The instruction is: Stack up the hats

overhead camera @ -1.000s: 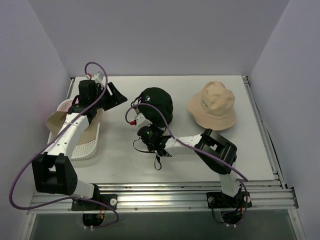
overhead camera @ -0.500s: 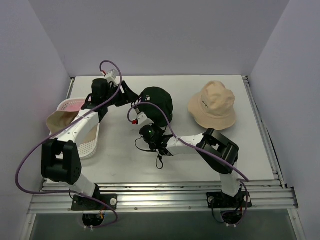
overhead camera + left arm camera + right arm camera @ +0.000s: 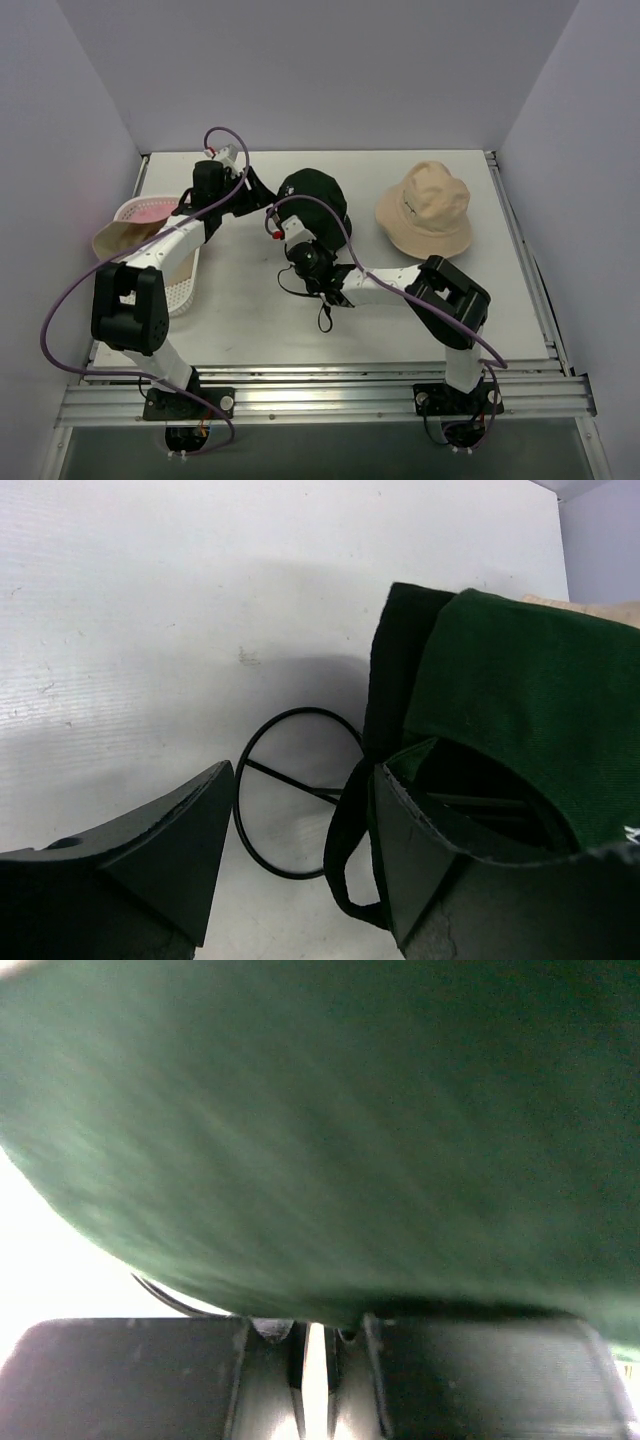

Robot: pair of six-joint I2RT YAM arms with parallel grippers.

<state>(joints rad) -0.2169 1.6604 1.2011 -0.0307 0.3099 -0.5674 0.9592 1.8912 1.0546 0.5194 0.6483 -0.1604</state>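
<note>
The left gripper [image 3: 300, 850] stands spread at nine o'clock of the dark green cap [image 3: 318, 205]; the right gripper [image 3: 315, 1345], pressed together, sits at its six o'clock edge.

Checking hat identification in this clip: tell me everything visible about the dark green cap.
The dark green cap is woven fabric, domed, with black fabric at its left side. It sits centre-back, a black wire ring showing beside it. The shut right gripper meets its near edge; the open left gripper flanks its left.
</note>
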